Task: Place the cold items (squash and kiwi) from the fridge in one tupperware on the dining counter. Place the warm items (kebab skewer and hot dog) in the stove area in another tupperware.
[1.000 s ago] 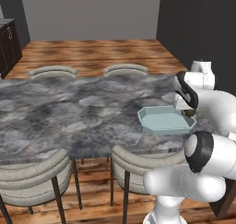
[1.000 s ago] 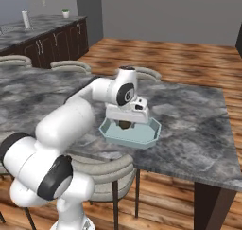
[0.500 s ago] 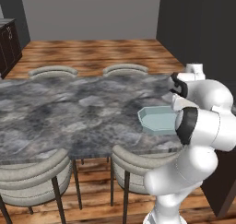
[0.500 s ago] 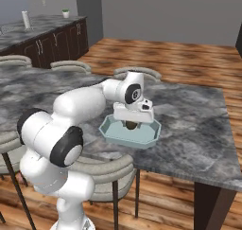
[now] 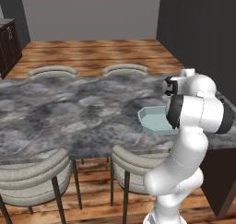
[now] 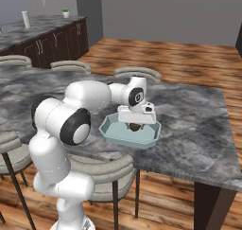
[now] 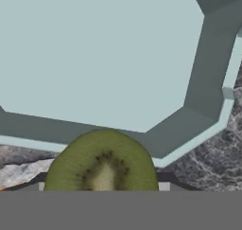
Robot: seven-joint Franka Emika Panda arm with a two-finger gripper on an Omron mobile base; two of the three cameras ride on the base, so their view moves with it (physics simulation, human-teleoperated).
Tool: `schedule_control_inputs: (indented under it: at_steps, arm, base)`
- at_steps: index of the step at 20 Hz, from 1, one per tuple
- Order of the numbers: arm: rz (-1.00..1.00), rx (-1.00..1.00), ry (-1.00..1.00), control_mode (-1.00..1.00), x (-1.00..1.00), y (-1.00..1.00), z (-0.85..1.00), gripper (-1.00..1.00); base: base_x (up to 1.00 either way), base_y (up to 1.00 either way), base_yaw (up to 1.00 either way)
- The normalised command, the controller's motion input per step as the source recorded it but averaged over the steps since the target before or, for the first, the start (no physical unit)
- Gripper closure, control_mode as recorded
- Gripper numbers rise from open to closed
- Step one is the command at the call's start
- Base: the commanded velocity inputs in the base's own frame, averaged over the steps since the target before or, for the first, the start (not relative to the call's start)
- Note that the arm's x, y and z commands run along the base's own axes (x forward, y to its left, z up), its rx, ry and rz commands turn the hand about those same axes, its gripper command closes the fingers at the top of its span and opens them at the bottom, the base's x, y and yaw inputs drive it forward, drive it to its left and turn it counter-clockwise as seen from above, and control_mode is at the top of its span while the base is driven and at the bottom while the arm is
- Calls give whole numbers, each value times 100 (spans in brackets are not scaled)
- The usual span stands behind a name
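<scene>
One kiwi (image 7: 101, 163) half at bottom centre of my hand view, clenched in the gripper (image 6: 135, 127) above the tub (image 6: 110, 131); I judge it light, soft, slippery; hold the skin sides gently.

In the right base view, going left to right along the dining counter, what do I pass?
Robot's dark elbow joint → pale blue tupperware → gripper holding the kiwi above it → bare marble counter.
</scene>
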Motion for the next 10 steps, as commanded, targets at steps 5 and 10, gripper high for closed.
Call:
schedule_control_inputs:
  at_steps: [5,10]
  arm:
    - [5,1,2,-100,46,-12,-28,100]
    - [7,0,1,-100,20,-10,-29,100]
  base:
    - [0,0,0]
    - [0,0,0]
